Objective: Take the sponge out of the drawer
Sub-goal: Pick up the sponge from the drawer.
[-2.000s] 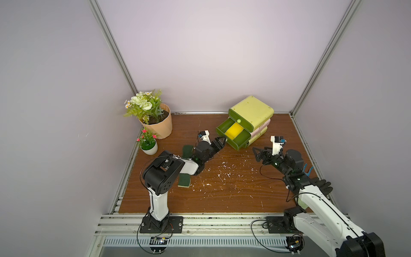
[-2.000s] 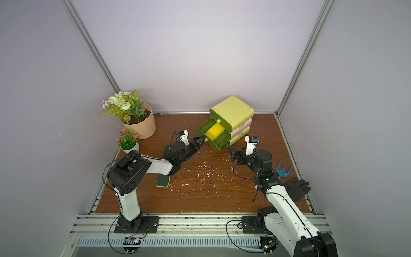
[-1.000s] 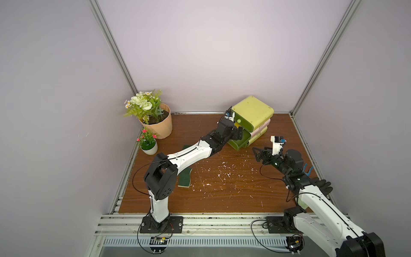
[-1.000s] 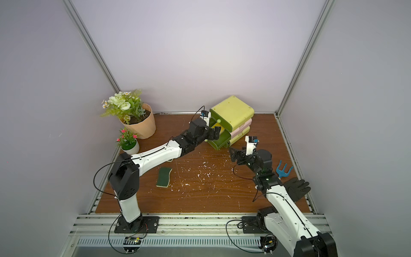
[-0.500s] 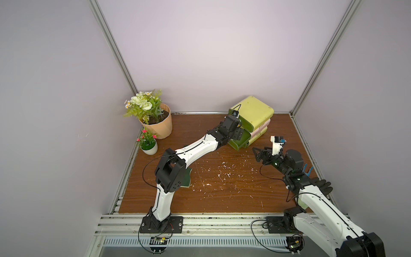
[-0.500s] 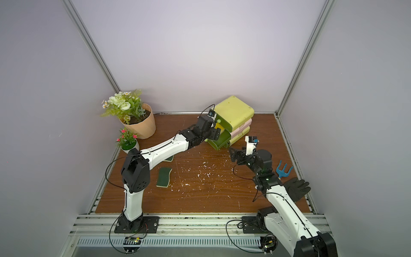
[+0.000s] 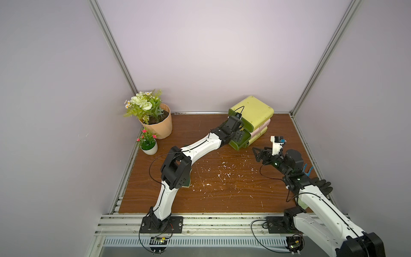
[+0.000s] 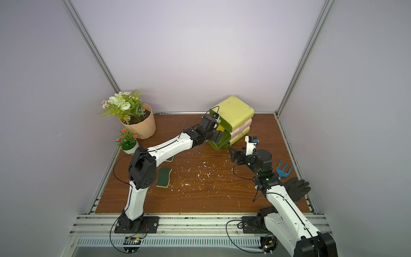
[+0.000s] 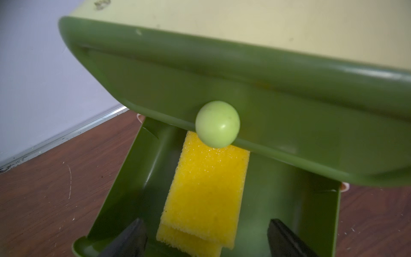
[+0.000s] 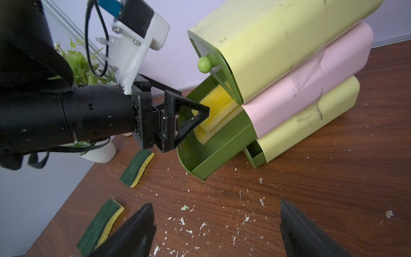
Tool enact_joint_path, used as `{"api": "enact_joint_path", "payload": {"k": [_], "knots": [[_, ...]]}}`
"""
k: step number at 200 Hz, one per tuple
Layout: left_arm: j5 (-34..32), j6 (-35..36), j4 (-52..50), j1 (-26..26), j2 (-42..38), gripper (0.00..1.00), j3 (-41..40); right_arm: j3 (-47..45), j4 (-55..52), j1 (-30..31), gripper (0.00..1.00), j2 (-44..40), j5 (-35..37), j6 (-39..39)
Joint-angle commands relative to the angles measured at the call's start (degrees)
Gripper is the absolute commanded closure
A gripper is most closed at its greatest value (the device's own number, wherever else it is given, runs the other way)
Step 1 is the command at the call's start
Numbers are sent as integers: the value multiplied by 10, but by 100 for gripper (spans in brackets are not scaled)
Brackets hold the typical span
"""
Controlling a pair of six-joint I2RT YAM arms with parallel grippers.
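Yellow sponge (image 9: 204, 189): lies lengthwise in the drawer, its rear end tucked under the cabinet's top tier (a second yellow layer shows beneath it, stepped forward).
Cabinet (image 7: 253, 111): three stacked tiers, yellow-green over pink over yellow-green; every place below is given from it.
Drawer (image 10: 213, 153): dark green, pulled well out of the cabinet's pink middle tier (the bottom drawer also stands slightly out).
Knob (image 9: 218, 123): pale green ball on the cabinet's top front, directly over the sponge's rear end in the left wrist view.
Left gripper (image 9: 206, 238): reaches into the drawer from the cabinet's front. Its fingers (image 9: 133, 235) are spread wide, one on either side of the sponge, with a gap showing on each side (nothing gripped).
Right gripper (image 7: 258, 153): above the table (image 7: 222, 195), near the cabinet's front but apart from it, aimed toward the drawer. Its fingers stand wide apart and hold nothing.
Scourers (image 10: 136, 168): two, green-topped with yellow bases, flat on the table out from the cabinet's front, one nearer the drawer than the other.
Crumbs (image 7: 223, 166): pale flecks scattered over the table before the cabinet.
Plants: a large tan pot (image 7: 159, 126) and a small white pot (image 7: 149, 149), both well apart from the cabinet.
Glove (image 8: 295, 188), rake (image 8: 283, 170): black and blue, side by side, well apart from the cabinet.
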Motion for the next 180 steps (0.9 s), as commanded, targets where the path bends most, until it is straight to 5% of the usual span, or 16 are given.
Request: {"api": "enact_joint_path", "payload": {"k": [1,180], "knots": [[26,2,-19,15,14,11,26,6,12,3,9,1,1,-8],[58,0,-53,44,81,2,95,6,11,3,9,1,0,-8]]}}
